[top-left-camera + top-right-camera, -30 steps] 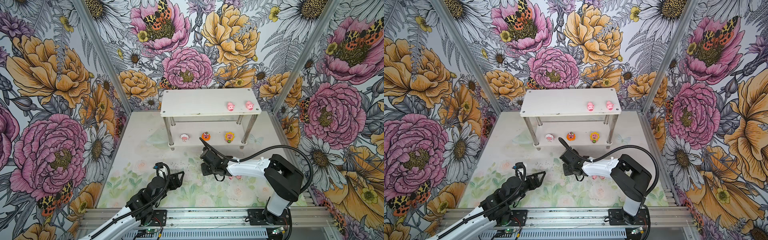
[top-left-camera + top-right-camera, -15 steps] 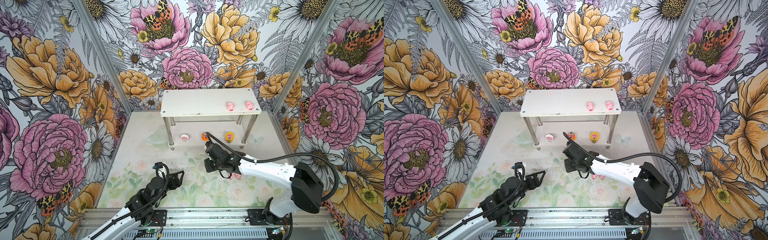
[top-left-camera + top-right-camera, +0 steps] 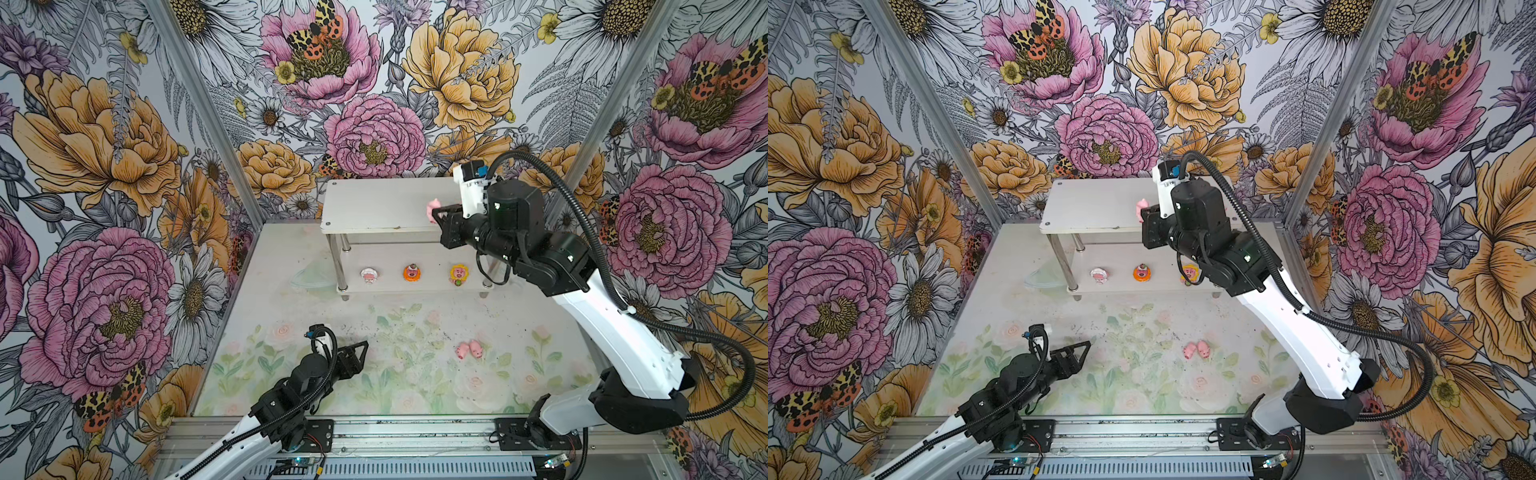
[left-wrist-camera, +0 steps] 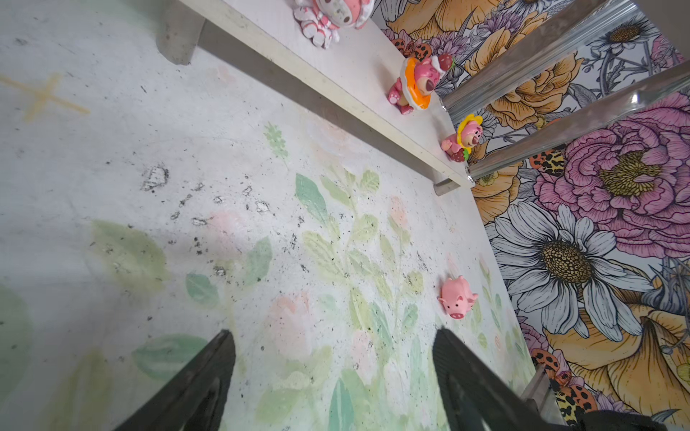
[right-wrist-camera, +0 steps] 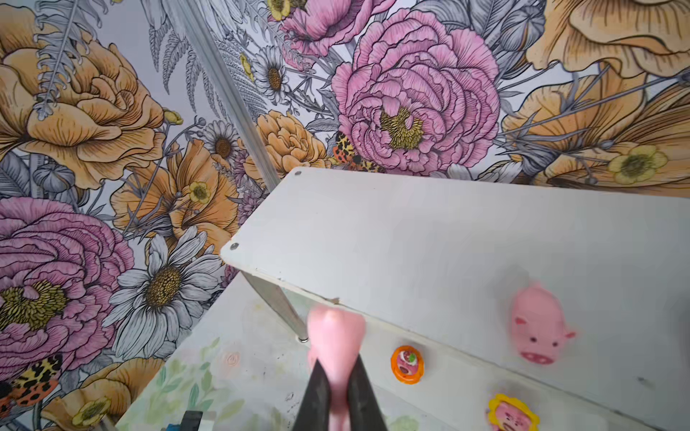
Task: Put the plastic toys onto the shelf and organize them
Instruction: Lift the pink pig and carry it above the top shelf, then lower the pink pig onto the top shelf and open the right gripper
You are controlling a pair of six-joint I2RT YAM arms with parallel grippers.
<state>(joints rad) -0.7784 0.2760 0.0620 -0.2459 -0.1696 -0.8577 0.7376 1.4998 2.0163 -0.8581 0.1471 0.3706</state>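
Hovering over the right half of the shelf's (image 3: 374,203) upper tier, close to its near edge, the right tool (image 3: 437,212) is clamped on a pink pig (image 3: 434,205), most of whose body sticks out past the tips; whether that pig touches the board cannot be told. In the right wrist view a second pig (image 5: 541,328) stands on the same tier, to the right of the held one. On the lower tier three round figures sit in a row: the white-rimmed figure (image 3: 369,275) left, the orange-rimmed figure (image 3: 412,272) in the middle, the yellow-rimmed figure (image 3: 458,273) right. On the counter (image 3: 395,386), near and right, a left pig (image 3: 461,351) and a right pig (image 3: 477,350) lie just beside each other. The left tool (image 3: 362,351) hangs low over the near left counter, its jaws apart and empty.
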